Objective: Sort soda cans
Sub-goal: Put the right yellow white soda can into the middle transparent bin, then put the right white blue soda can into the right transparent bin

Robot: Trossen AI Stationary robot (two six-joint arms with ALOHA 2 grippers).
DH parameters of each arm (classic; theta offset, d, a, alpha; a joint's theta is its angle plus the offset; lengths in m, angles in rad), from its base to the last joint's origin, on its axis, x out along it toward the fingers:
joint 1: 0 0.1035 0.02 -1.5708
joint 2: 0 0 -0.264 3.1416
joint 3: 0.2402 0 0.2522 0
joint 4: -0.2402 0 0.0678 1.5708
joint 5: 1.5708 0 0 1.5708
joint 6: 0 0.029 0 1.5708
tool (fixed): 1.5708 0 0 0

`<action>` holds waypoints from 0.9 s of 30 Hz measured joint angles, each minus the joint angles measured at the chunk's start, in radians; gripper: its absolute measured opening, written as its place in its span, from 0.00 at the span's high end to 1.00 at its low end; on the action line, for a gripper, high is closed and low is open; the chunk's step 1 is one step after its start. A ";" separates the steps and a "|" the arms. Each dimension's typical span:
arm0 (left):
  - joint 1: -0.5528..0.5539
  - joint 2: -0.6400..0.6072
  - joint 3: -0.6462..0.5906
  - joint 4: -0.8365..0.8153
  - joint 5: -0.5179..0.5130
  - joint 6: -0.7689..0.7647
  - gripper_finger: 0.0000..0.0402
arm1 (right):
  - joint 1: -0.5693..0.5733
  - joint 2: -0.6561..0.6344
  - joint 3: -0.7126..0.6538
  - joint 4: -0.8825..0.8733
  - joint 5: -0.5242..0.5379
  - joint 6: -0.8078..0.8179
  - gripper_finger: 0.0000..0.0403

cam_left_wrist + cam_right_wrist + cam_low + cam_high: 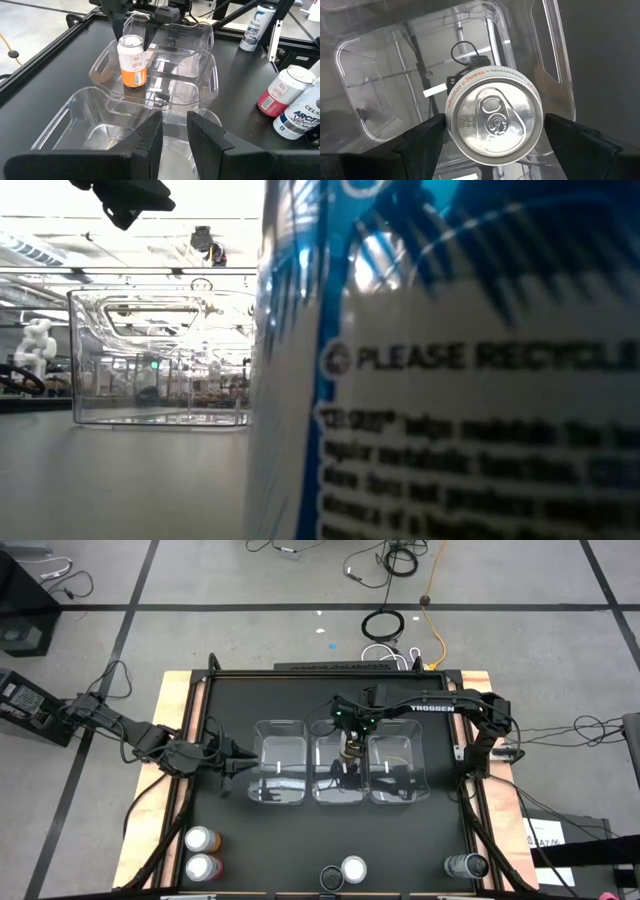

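Left to right we list: left hand (pixel 243 762), fingers slightly apart and holding nothing, beside the left clear rectangular plastic bin (pixel 279 776); right hand (pixel 492 131) clamped on the upright orange-and-white soda can (pixel 132 60) inside the middle clear bin (pixel 338 790); remaining cans along the black counter (pixel 400 850) front edge.

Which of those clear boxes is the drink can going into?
The middle bin of the three. The right end effector holds an orange can upright in it; the left bin and right bin look empty.
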 joint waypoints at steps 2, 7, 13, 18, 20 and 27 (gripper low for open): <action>0.000 0.000 0.000 0.000 0.000 0.000 0.75 | 0.000 0.000 0.000 0.000 0.000 0.000 0.18; 0.000 0.000 0.000 0.000 0.000 0.000 0.75 | 0.000 0.000 0.000 0.000 0.000 0.007 0.18; 0.000 0.000 0.000 0.000 0.000 0.000 0.75 | 0.004 0.000 0.004 -0.004 0.001 0.009 0.16; 0.000 0.000 0.000 0.000 0.000 0.000 0.75 | 0.006 -0.002 0.060 -0.041 0.003 0.007 0.09; 0.000 0.000 0.000 0.000 0.000 0.000 0.75 | 0.006 -0.002 0.095 -0.069 0.004 0.006 0.06; 0.000 0.000 0.000 0.000 0.000 0.000 0.75 | 0.006 -0.002 0.232 -0.242 0.006 0.072 0.01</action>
